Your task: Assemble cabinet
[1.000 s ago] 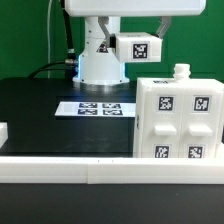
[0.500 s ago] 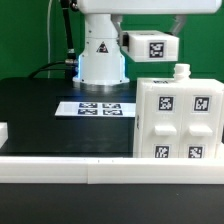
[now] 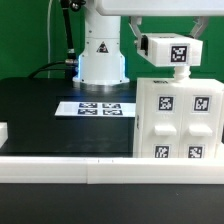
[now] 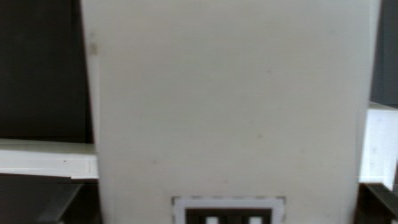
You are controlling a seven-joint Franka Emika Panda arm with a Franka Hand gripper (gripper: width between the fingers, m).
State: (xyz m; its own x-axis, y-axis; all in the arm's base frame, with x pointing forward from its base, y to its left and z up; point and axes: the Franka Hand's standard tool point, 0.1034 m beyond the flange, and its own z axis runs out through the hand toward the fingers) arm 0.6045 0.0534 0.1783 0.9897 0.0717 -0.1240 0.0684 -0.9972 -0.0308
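The cabinet body (image 3: pixel 177 118), a white box with two doors and several marker tags, stands at the exterior view's right, with a small white peg (image 3: pixel 181 71) on its top. A small white panel (image 3: pixel 170 48) with marker tags hangs in the air just above that peg. My gripper (image 3: pixel 160 28) is shut on the panel from above, and its fingers are mostly hidden. In the wrist view the panel (image 4: pixel 222 110) fills the frame, with a tag (image 4: pixel 231 211) at the edge.
The marker board (image 3: pixel 100 107) lies on the black table in front of the arm's white base (image 3: pixel 100 55). A white rail (image 3: pixel 60 166) runs along the front edge. A small white part (image 3: pixel 3 132) sits at the exterior view's far left.
The gripper has carried the panel towards the exterior view's right, from beside the arm's base to above the cabinet body's top. The cabinet body has not moved.
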